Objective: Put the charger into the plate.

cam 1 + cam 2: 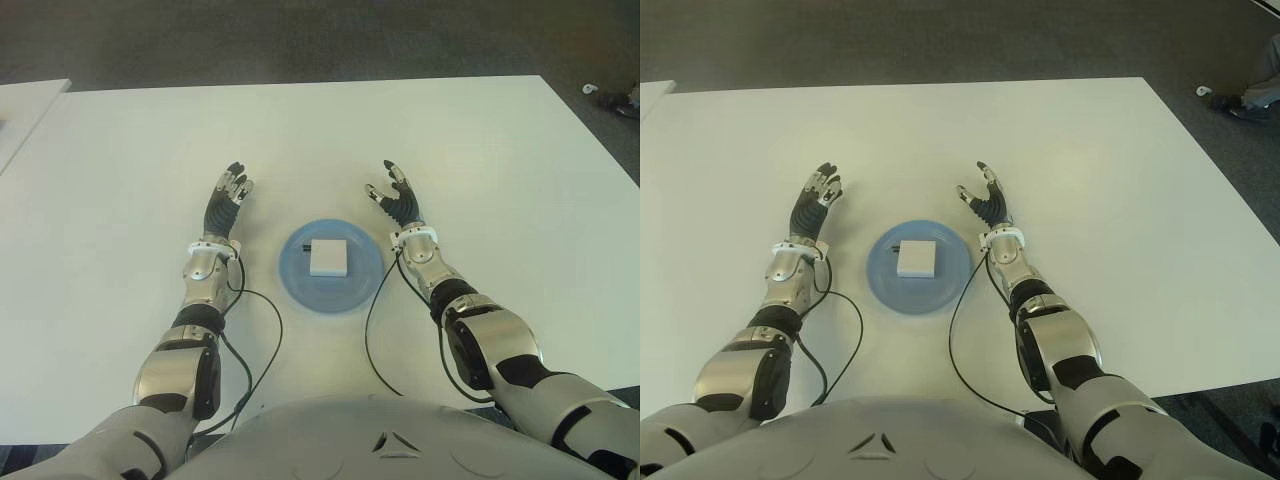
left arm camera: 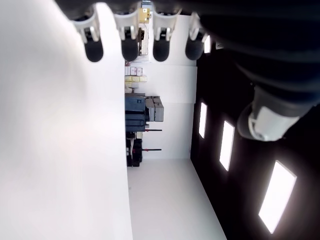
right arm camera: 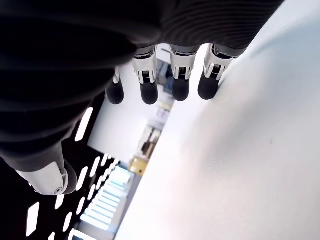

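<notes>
- White charger point(image 1: 329, 257) lying flat inside the blue plate point(image 1: 296, 283), near its middle, small dark prongs at the edge facing the left hand — long axis hard to call, since the block looks nearly square.
- Plate on the white table point(image 1: 500, 160), midway between the two hands, just nearer the robot's body than either set of fingertips.
- Left hand point(image 1: 224, 203) beside the plate on its left, fingers point(image 2: 129, 47) extended and relaxed, holding nothing.
- Right hand point(image 1: 396, 200) beside the plate on its right, fingers point(image 3: 149, 91) likewise spread and empty; slightly nearer the plate's rim than the left.
- Judged from this layout, placement looks done — no approach needed from either side, only keeping both hands clear.
</notes>
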Robot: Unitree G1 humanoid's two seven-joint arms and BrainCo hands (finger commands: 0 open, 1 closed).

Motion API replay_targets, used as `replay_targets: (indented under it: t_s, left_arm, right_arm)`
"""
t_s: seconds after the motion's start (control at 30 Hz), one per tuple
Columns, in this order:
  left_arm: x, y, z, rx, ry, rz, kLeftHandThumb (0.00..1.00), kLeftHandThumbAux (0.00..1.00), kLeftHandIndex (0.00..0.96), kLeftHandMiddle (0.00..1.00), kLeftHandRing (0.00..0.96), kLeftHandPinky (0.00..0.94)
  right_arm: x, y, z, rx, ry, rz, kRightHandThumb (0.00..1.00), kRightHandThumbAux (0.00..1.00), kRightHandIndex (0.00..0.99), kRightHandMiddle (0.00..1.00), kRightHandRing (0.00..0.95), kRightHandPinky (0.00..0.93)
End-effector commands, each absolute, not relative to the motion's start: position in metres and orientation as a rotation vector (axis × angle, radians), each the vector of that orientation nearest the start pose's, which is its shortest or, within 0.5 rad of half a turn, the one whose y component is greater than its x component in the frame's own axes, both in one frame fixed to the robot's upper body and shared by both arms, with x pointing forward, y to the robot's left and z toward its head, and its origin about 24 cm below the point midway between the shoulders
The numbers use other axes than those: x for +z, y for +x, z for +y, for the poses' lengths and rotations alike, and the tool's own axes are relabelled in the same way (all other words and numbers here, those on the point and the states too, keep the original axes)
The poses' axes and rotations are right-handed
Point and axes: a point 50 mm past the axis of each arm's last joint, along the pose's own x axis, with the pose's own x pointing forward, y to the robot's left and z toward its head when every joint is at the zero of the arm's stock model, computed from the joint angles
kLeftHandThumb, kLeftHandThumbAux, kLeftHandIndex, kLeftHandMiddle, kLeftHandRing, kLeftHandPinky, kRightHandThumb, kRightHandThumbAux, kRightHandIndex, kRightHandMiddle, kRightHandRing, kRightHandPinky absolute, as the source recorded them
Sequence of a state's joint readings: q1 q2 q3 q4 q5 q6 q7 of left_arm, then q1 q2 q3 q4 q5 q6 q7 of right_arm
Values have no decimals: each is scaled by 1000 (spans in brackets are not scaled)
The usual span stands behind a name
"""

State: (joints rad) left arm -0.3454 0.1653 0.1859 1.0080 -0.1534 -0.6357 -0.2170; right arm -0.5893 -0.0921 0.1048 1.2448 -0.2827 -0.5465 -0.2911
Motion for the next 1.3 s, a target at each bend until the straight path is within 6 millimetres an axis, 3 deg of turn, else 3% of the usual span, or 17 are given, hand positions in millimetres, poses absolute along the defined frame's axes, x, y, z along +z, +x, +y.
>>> replay_targets:
  t_s: [0.03,0.27,0.57,1.3]
  left_arm:
    - [-28,275,216,29,27,47,1,505,0,0,0,0]
    - [-32,273,214,27,130,76,7,531,0,0,0,0]
    - [-38,268,214,-27,258,114,99,513,0,0,0,0]
    - [-48,271,215,-20,191,235,173,535,0,0,0,0]
  right_arm:
    - [-50,294,-140,74,-445,248,72,565,0,0,0,0]
    - [-50,293,-141,73,-446,247,67,555,0,0,0,0]
    - [-51,291,-146,58,-444,238,61,544,0,0,0,0]
    - [-52,289,-149,52,-445,242,39,569,0,0,0,0]
